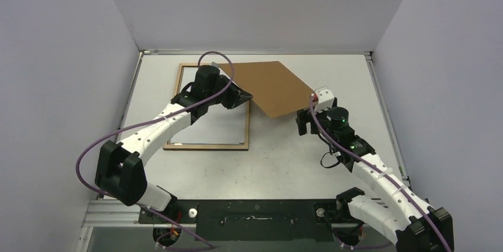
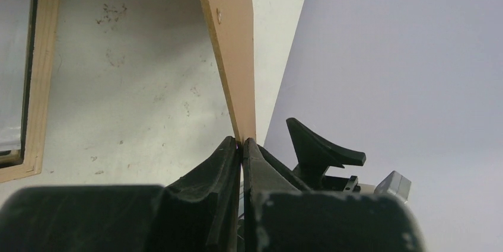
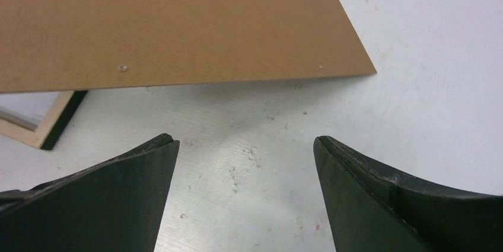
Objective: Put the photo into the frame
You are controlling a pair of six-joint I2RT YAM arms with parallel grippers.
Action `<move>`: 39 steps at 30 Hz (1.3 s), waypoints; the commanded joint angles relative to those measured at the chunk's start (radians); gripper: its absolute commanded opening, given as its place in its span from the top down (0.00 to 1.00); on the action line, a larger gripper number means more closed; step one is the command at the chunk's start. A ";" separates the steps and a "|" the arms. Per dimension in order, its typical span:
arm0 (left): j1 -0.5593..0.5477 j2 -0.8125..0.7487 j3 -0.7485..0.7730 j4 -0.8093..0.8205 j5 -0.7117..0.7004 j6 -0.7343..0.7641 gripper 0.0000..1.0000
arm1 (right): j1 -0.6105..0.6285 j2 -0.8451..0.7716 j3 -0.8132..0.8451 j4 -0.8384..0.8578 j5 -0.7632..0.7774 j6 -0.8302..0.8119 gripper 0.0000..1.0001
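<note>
The frame lies flat on the table at the left with its light wood back up; its rim also shows in the left wrist view and the right wrist view. A pale grey-white surface fills its opening. The photo's printed side is out of view. My left gripper is shut on the edge of the brown backing board, which it holds tilted above the table. My right gripper stands open over bare table, just short of the board's near right corner.
White walls close the table in at the back and both sides. The table top under the right gripper is scuffed and speckled. The left arm's purple cable loops over the frame's far end.
</note>
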 commanded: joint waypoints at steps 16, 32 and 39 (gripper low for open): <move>0.043 -0.025 0.148 -0.060 0.083 0.042 1.00 | 0.196 0.253 0.030 0.279 0.114 -0.592 0.19; 0.055 -0.039 0.188 -0.073 0.100 0.020 1.00 | 0.206 0.345 -0.020 0.523 0.116 -0.639 0.89; 0.078 -0.025 0.259 -0.053 0.139 0.060 1.00 | 0.209 0.276 0.022 0.444 0.110 -0.628 1.00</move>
